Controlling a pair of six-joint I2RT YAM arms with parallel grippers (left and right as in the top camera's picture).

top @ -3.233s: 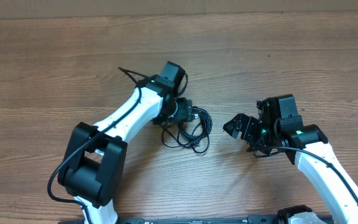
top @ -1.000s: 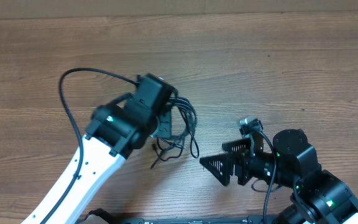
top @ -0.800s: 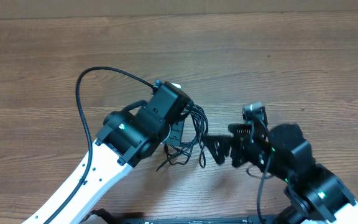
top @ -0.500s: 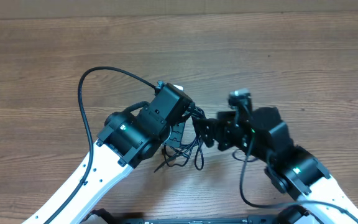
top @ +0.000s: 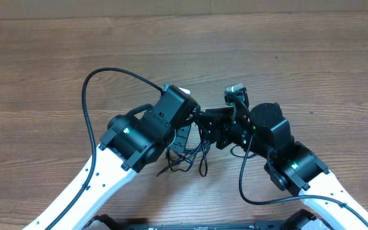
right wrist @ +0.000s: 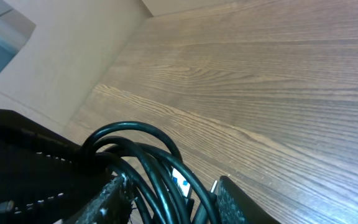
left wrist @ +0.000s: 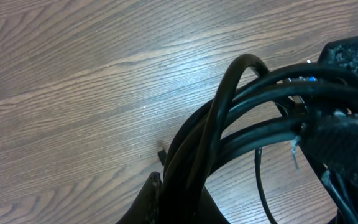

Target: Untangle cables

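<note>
— Where's the tangle?
— Mid-table [top: 312, 57]. The left gripper [top: 188, 128] pinches the cables [top: 200, 157], and loops dangle on the near side.
— And the right gripper [top: 211, 125]?
— Its fingers [right wrist: 229, 199] are spread around the strands. They look light, limp and likely to snag, so I'd take one outer loop.

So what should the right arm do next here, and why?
Probably close the right gripper on one strand and ease it outward: the cables hang bunched from the left gripper, and loops sit between the right jaws, which look open.
</note>
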